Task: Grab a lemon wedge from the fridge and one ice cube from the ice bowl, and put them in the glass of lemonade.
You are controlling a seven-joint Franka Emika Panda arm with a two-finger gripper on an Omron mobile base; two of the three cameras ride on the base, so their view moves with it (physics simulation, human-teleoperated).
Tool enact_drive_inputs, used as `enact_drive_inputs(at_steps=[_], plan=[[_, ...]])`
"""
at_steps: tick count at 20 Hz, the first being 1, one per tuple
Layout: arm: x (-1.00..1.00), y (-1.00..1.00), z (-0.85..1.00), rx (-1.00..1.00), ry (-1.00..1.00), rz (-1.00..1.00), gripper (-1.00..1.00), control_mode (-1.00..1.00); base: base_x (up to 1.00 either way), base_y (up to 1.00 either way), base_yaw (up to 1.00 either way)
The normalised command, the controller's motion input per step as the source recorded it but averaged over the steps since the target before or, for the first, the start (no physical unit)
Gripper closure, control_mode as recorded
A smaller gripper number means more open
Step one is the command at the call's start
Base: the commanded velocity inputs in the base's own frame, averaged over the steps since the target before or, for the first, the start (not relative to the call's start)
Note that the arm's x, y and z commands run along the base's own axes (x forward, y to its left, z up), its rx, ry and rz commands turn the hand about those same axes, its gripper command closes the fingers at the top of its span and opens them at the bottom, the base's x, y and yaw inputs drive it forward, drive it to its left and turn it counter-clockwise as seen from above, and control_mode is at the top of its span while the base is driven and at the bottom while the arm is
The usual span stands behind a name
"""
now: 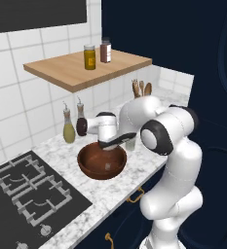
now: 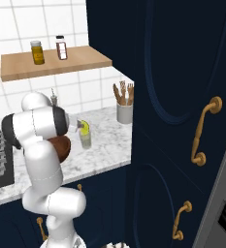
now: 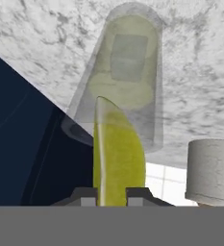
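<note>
Claw point(image 3: 111, 194) clamps lemon wedge point(image 3: 118, 153), hiding part of glass of lemonade point(image 3: 125, 72).

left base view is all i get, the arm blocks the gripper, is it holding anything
Observer: Yes, the gripper is shut on the lemon wedge.
Operator: where's the glass
Observer: The glass of lemonade stands on the counter right of the ice bowl; the wedge is just above its rim.
Operator: ice in it yet
Observer: The hand view shows a pale square in the drink, likely the ice cube.
</note>
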Motion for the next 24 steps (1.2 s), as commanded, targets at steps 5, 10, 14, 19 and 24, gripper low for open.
enact_drive_inputs(at_steps=[5,10,14,19,24], plan=[[0.00,0.06,-0.10,-0.03,0.01,-0.09,1.00,-1.00,0.00,0.00,0.00],[0.00,0.00,-0.21,-0.04,0.01,-0.07,-1.00,-1.00,0.00,0.00,0.00],[-0.21,0.00,0.32,0.00,-0.03,-0.06,-1.00,-1.00,0.00,0.00,0.00],[-0.36,0.00,0.47,0.00,-0.08,-0.04,-1.00,-1.00,0.00,0.00,0.00],[-0.68,0.00,0.47,0.00,-0.11,-0.02,-1.00,-1.00,0.00,0.00,0.00]])
